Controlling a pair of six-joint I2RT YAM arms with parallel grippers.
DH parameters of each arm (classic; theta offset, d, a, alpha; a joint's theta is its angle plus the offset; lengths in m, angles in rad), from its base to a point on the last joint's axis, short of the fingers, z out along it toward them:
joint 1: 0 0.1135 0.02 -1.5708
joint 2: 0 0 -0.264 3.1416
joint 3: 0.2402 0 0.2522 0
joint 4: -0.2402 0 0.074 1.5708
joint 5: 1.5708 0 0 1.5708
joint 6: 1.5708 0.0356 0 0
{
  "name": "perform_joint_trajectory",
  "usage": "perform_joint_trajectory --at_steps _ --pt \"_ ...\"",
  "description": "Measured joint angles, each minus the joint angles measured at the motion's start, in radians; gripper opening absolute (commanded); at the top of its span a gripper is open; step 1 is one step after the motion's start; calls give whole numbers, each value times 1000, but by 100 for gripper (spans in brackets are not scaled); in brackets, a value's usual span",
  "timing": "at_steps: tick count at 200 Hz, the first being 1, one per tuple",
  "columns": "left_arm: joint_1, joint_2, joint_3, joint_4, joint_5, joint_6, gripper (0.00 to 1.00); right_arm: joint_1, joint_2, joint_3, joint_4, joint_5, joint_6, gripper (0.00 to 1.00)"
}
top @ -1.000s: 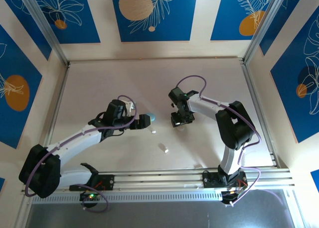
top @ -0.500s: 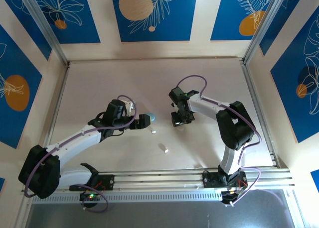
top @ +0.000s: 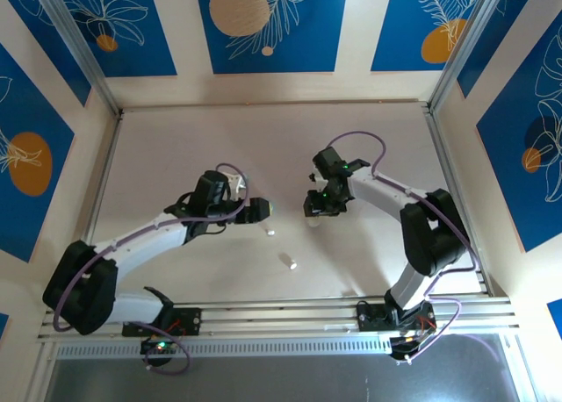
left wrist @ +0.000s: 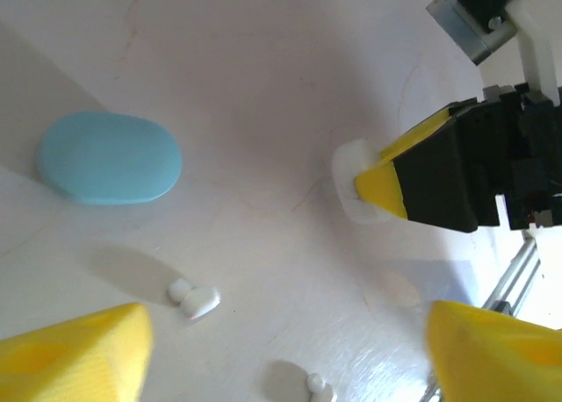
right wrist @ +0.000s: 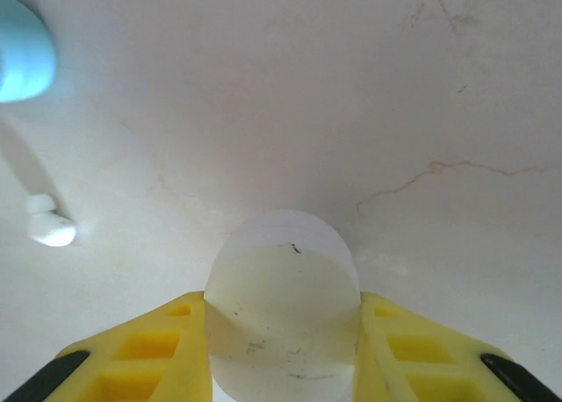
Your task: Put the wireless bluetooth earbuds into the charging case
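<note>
Nearest the arm bases, a white earbud is seen lying loose on the table. A second white earbud lies a little farther off and slightly to the left. Neither is touched by a finger, and no blue earbuds can be made out.

Beyond them, the left gripper is held with its yellow fingers wide apart and nothing between them. The blue case rests on the table just past it, smooth and apparently closed. To the right, at much the same depth, the right gripper is clamped on the white case, whose rounded sides are pressed by both fingers. Whether that case is lifted or resting on the table cannot be told, nor whether its lid is open.

Several failures can be foreseen:
- The white case is gripped on curved, smooth flanks, so it could be squeezed out or twisted if the hold is tightened or tilted.
- The earbuds are tiny and free to roll, so they could be flicked away by a finger brought down slightly off centre.
- The two grippers are near each other, so a knock could be caused by a careless approach of the left one.
- If the case is in fact closed, nothing can be inserted until it is opened.
</note>
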Motion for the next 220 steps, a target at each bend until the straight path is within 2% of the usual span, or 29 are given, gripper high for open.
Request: perform_joint_trajectory --at_steps 19,57,115,159,220 --pt "-5 55 20 53 31 -24 47 -45 -35 -40 46 -83 25 35" --pt "-38 165 74 122 63 -56 37 -120 -79 -104 130 -230 77 34" --pt "-99 318 186 192 103 -83 38 -169 -82 -151 227 -374 143 34" --pt "-114 405 216 234 127 -110 41 -182 -83 -174 272 -426 171 33" --pt "-116 449 233 255 142 -127 41 -189 -96 -185 300 -460 191 33"
